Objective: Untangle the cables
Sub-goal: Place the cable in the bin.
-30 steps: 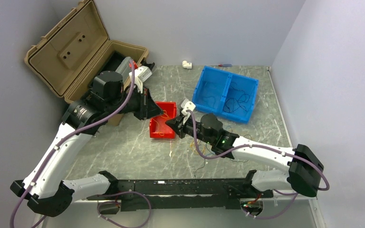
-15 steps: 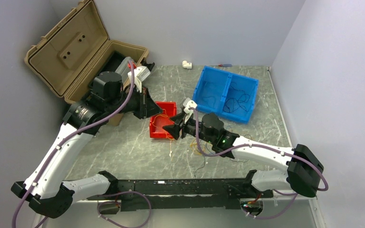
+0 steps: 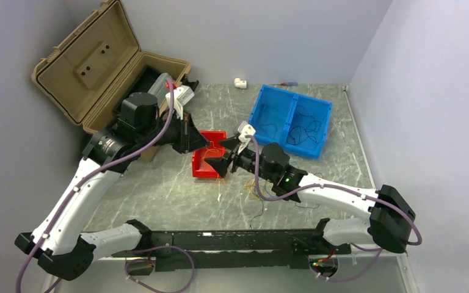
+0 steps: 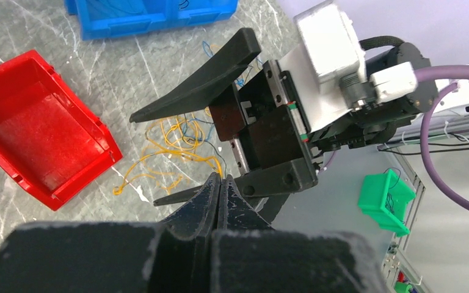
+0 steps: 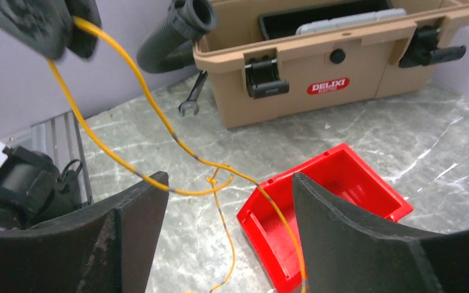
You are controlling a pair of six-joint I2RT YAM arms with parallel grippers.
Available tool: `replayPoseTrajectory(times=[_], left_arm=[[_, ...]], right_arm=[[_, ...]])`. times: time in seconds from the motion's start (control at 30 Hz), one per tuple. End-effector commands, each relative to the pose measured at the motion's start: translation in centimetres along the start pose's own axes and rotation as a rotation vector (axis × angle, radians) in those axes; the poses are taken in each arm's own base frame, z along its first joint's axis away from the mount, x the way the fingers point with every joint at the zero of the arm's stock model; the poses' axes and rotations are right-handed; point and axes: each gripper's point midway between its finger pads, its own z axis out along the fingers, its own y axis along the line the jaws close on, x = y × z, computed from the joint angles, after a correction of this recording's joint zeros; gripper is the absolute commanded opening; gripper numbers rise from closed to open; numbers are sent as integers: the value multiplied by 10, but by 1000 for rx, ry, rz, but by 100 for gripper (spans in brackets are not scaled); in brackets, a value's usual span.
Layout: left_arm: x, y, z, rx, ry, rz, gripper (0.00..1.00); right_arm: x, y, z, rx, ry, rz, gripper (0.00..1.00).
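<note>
My left gripper (image 3: 190,135) is shut on a yellow cable (image 5: 180,143); in its wrist view the jaws (image 4: 220,180) are pressed together with the strand leaving their tips. The strand hangs down in loops between the spread fingers of my right gripper (image 5: 226,183), which is open and grips nothing. In the top view the right gripper (image 3: 223,155) hovers at the near right corner of the red bin (image 3: 206,163). More yellow, blue and dark cables (image 3: 253,194) lie tangled on the table under the right arm, the same tangle (image 4: 171,137) showing in the left wrist view.
A blue two-part bin (image 3: 290,119) with dark strands stands at the back right. An open tan case (image 3: 107,67) sits back left, a wrench (image 5: 192,101) and a black hose (image 5: 171,33) beside it. A green bin (image 4: 385,198) lies beyond the table's edge.
My right gripper has opened wide, let go of the yellow cable and edged up. The left gripper stays shut on its strand and has barely moved.
</note>
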Motion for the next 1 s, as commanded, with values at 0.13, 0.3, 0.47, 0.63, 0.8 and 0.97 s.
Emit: replayPoseTrajectory(times=[0.13, 0.3, 0.47, 0.63, 0.8, 0.97], left_arm=[[-4, -1, 3, 17, -15, 3, 0], [-7, 1, 4, 8, -22, 8, 0], [-10, 15, 9, -21, -26, 2, 0], [-18, 43, 16, -102, -26, -3, 0], [-29, 70, 21, -169, -60, -24, 3], [-40, 90, 25, -205, -94, -40, 7]], right_arm=[[-59, 1, 13, 2, -166, -29, 59], [-58, 2, 14, -9, -177, -14, 20], [-53, -1, 19, 9, -174, 10, 0], [-46, -7, 36, 14, -165, 33, 0], [-41, -28, 51, -11, -209, 144, 0], [-36, -51, 64, -41, -228, 212, 0]])
